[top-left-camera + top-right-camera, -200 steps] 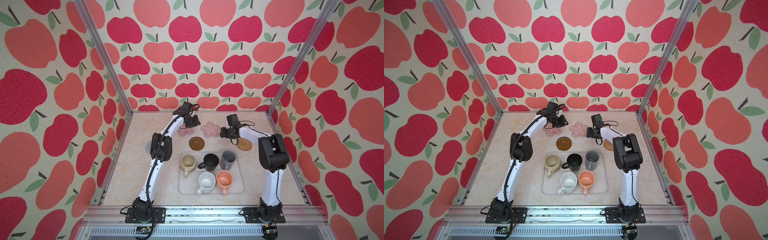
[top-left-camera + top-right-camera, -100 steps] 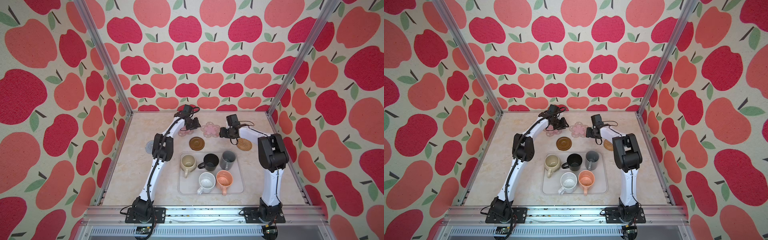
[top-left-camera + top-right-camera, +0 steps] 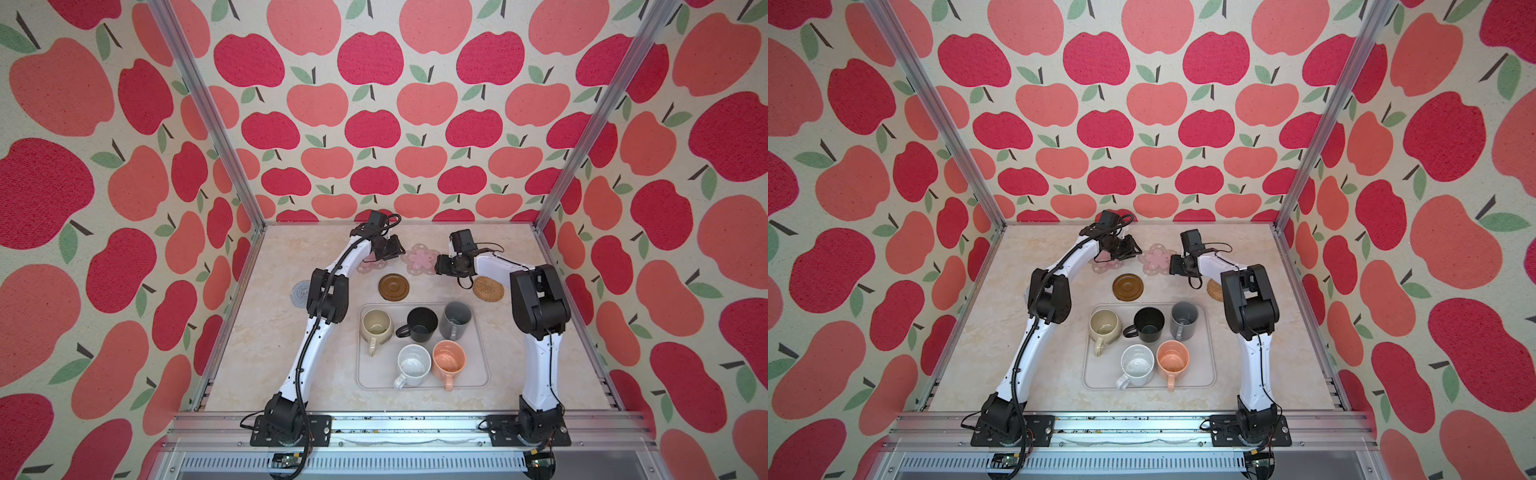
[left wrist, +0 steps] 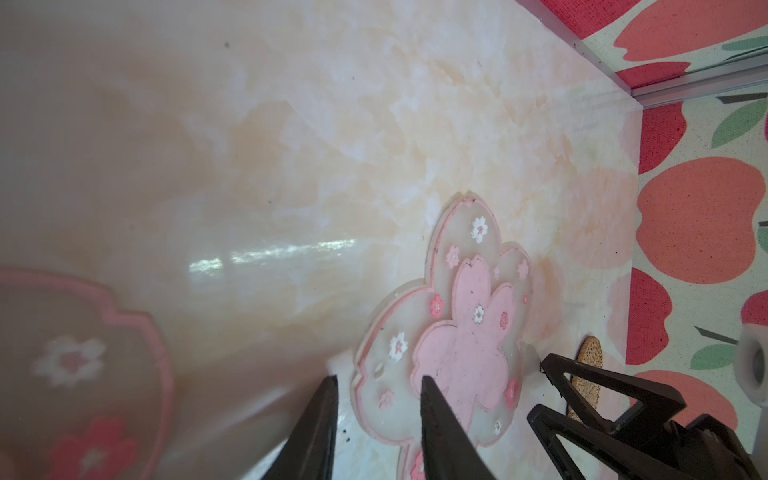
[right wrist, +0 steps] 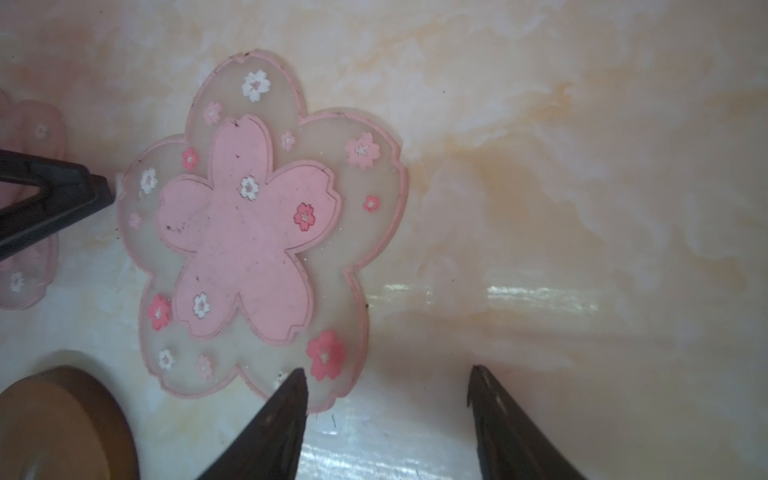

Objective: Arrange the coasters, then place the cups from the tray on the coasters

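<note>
My left tool [image 4: 378, 378], barely parted, has edged toward the middle flower coaster [image 5: 249, 224]; right tool [image 5: 386, 374] has spread wider. Both are empty, so I'm still arranging.

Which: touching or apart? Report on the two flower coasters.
Apart. Left wrist view shows bare table between the near flower coaster and the far flower coaster.
</note>
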Motion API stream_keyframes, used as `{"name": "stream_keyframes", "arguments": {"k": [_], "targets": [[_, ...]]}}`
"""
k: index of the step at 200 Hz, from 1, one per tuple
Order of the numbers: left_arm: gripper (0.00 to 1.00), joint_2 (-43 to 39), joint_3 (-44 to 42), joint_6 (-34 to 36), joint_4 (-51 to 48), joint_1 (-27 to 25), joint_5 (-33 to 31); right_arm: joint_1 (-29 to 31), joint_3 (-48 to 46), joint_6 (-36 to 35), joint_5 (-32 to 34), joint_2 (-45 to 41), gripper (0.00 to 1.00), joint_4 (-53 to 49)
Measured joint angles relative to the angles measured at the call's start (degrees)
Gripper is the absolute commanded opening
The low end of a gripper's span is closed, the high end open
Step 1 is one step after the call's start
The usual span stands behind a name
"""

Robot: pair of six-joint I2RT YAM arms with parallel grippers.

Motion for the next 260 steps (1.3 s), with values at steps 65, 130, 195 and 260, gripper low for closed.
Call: {"name": "stream_keyframes", "arguments": {"k": [65, 130, 195, 260], "targets": [[0.36, 0.44, 0.11, -0.83, 0.94, -0.81, 1.79, 0.31, 1.66, 0.44, -1.31, 1.49, 0.66, 1.42], [0.36, 0.63, 0.11, -0.81, 1.2, -1.55, 2.99, 1.25, 2.69, 0.17, -1.22, 2.23, 0.66, 1.29], [0.36, 0.66, 0.2, -0.72, 1.07, -2.34, 3.1, 1.25, -1.81, -0.04, -1.14, -0.33, 0.66, 3.32], [0.35, -0.87, -2.73, 0.37, 1.09, -3.87, 3.43, 1.25, -8.41, -0.02, -0.35, -4.96, 0.66, 3.78]]}}
